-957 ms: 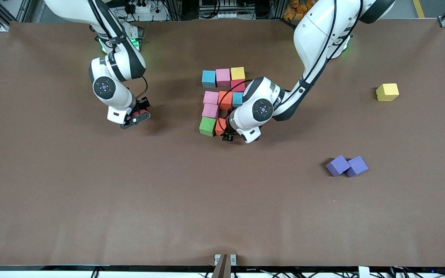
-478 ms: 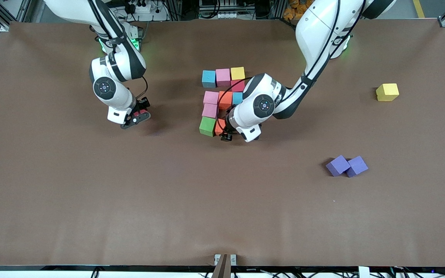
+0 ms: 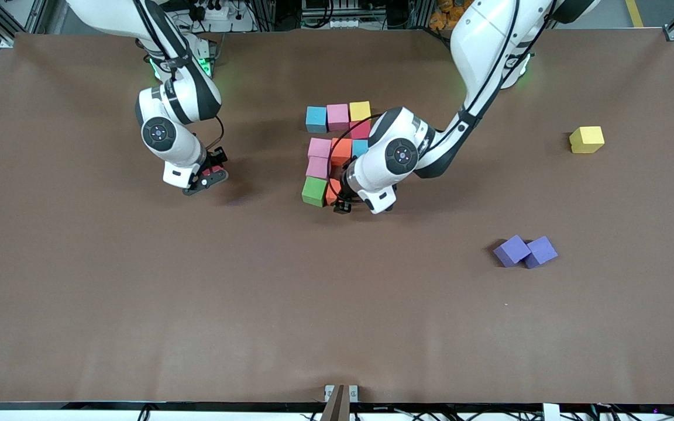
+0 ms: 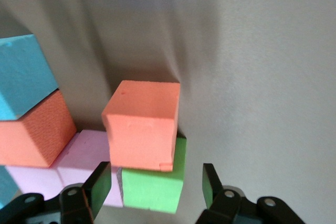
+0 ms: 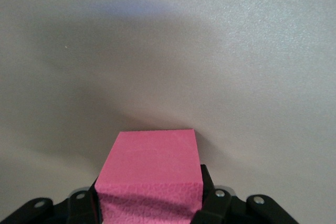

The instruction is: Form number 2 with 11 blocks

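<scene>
The blocks (image 3: 337,116) lie grouped mid-table: a row of light blue, pink and yellow, a red one (image 3: 361,130), then pink, orange (image 3: 341,151) and light blue, a pink, then green (image 3: 314,191) with an orange block (image 3: 332,190) beside it. My left gripper (image 3: 341,204) is open just over that orange block (image 4: 142,129), its fingers (image 4: 100,184) apart from it, the green block (image 4: 155,190) alongside. My right gripper (image 3: 210,175), over bare table toward the right arm's end, is open around a pinkish-red block (image 5: 149,177).
A lone yellow block (image 3: 587,139) sits toward the left arm's end of the table. Two purple cubes (image 3: 525,251) touch each other nearer the front camera on that same end. The brown table (image 3: 138,304) stretches wide around the group.
The left arm's wrist has shifted slightly, and its gripper has risen a little. The right arm has not moved.
</scene>
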